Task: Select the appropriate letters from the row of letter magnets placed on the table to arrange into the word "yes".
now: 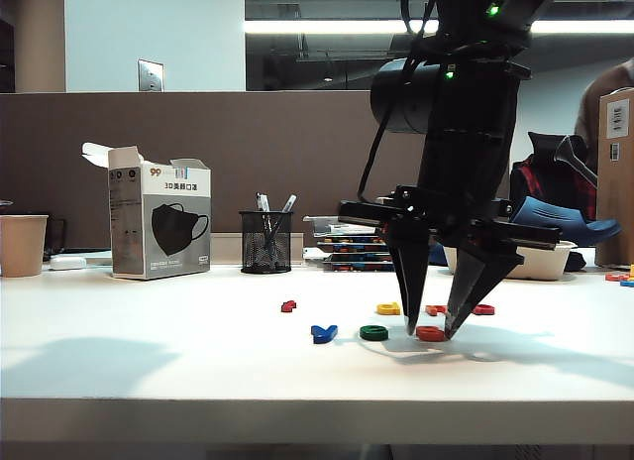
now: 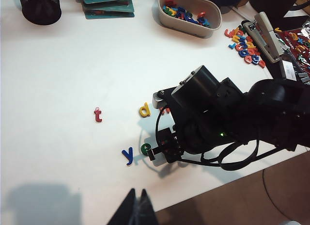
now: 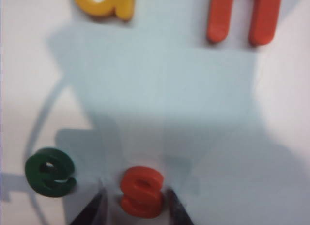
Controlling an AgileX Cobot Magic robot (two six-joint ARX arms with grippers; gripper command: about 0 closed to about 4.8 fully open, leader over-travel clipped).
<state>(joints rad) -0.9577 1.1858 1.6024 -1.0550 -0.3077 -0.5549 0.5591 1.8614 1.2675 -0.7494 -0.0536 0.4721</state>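
Orange-red s (image 3: 141,192) on table (image 1: 149,351) between right hand's (image 3: 136,205) parted fingertips.

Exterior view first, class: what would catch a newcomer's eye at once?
The big black right gripper stands fingertips-down on the white table, jaws apart either side of the orange-red s. Beside it lie the green e and blue y, spelling "yes". The left gripper hangs clear, shut.
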